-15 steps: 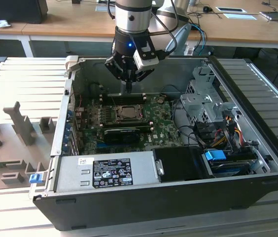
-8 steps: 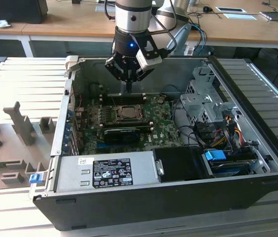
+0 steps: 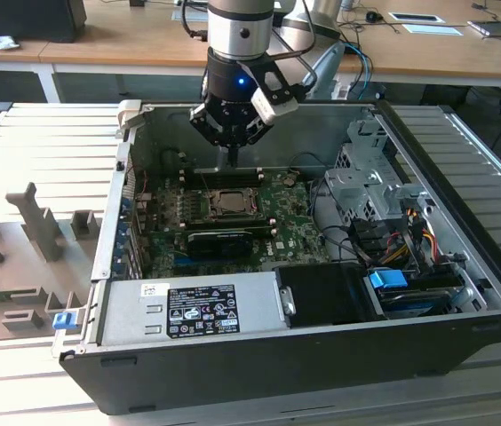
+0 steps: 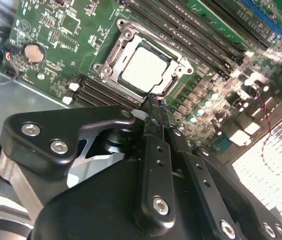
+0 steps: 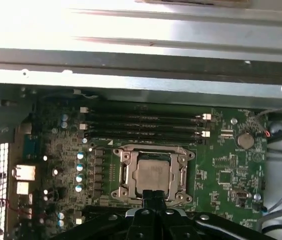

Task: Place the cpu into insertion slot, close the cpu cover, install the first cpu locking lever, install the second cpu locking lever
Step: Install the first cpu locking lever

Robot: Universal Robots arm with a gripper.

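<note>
The cpu [image 4: 143,67] sits in its socket on the motherboard [image 5: 221,165], cpu cover [image 4: 173,75] lying flat around it. The gripper [image 4: 153,100] hovers above the socket edge, fingers pressed together, holding nothing. Board print is illegible.

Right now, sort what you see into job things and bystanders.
Job:
- cpu, seated in its socket
- cpu cover, framing the chip
- gripper, fingers together at the socket's edge

Bystanders:
- coin battery
- memory slots
- power supply
- drive cage

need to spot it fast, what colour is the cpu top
Pale silver-grey, the cpu sits in its socket on the green motherboard; clearest in the second wrist view.
</note>
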